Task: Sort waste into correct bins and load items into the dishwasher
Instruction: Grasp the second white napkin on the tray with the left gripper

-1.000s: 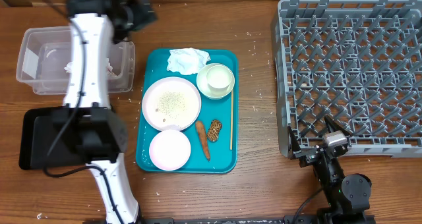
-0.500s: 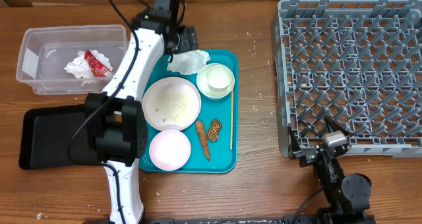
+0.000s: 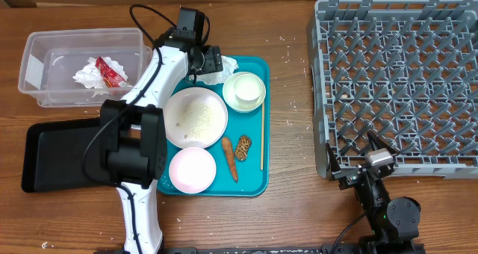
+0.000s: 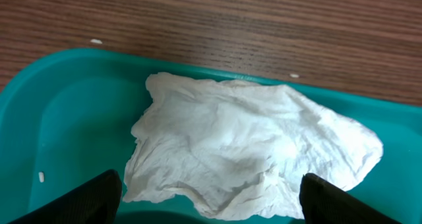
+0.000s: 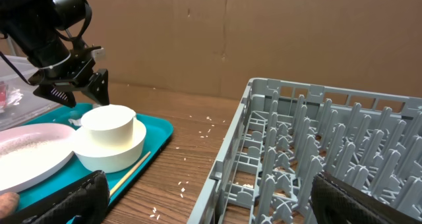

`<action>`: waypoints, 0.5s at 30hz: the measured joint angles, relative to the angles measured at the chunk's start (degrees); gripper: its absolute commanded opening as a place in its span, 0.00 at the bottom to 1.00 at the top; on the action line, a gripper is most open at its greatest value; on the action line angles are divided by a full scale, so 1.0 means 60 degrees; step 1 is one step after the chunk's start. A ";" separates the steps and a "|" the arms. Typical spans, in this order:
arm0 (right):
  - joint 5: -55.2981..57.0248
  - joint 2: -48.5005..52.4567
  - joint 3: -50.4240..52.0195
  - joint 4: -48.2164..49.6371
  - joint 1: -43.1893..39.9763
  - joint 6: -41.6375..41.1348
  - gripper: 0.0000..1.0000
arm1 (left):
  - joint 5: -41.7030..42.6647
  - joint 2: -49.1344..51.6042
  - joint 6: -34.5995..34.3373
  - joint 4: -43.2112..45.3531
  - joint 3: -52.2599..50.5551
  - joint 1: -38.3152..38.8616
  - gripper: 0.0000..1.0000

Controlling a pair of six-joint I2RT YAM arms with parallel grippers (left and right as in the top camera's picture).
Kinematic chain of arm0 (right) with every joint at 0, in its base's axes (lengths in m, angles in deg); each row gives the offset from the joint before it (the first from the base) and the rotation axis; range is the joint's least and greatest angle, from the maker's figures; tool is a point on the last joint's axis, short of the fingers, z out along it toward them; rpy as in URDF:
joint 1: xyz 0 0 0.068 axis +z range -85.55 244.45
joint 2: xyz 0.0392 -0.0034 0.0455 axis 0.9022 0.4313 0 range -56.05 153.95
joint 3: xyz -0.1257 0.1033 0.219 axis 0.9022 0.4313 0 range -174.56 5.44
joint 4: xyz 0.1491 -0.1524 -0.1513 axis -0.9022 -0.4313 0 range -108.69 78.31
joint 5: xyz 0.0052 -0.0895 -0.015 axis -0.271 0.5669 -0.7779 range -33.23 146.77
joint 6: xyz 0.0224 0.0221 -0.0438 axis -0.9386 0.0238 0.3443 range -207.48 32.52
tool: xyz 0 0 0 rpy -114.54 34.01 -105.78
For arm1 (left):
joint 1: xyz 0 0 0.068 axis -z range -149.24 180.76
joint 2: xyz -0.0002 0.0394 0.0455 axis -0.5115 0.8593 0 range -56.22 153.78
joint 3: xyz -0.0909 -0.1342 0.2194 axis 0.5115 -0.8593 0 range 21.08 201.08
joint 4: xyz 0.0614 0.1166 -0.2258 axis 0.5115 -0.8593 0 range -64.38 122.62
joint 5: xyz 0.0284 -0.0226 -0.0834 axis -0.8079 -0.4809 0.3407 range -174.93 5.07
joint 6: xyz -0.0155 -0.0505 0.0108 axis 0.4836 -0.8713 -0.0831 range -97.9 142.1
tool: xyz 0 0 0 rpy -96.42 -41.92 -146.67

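Note:
A crumpled white napkin (image 4: 250,145) lies at the back of the teal tray (image 3: 254,178). My left gripper (image 3: 209,62) is open just above it, fingers at either side (image 4: 208,201). The tray holds a white plate with rice (image 3: 194,117), a pink-white bowl (image 3: 192,169), a white cup in a bowl (image 3: 246,90), a carrot piece (image 3: 229,158), a brown scrap (image 3: 243,147) and a chopstick (image 3: 261,134). The grey dish rack (image 3: 396,82) stands at the right. My right gripper (image 3: 366,168) is open, raised above the rack's front left corner (image 5: 217,184).
A clear plastic bin (image 3: 82,67) at the far left holds crumpled paper and a red wrapper (image 3: 104,71). A black bin (image 3: 56,157) lies in front of it. Rice grains dot the wood between tray and rack (image 5: 198,128).
My left arm swung from over the clear bin to the right and down to the napkin on the tray. The red wrapper now lies in the clear bin. The right arm has not moved.

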 measured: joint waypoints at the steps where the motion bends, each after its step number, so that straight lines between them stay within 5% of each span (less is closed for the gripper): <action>1: 0.0000 0.0000 0.0000 0.0004 0.0000 0.0004 1.00 | 0.0000 0.0000 0.0033 0.0036 -0.0044 0.0000 0.88; 15: 0.0000 0.0000 0.0000 0.0000 0.0000 0.0004 1.00 | -0.0004 0.0568 0.0408 0.0419 -0.0266 0.0000 0.91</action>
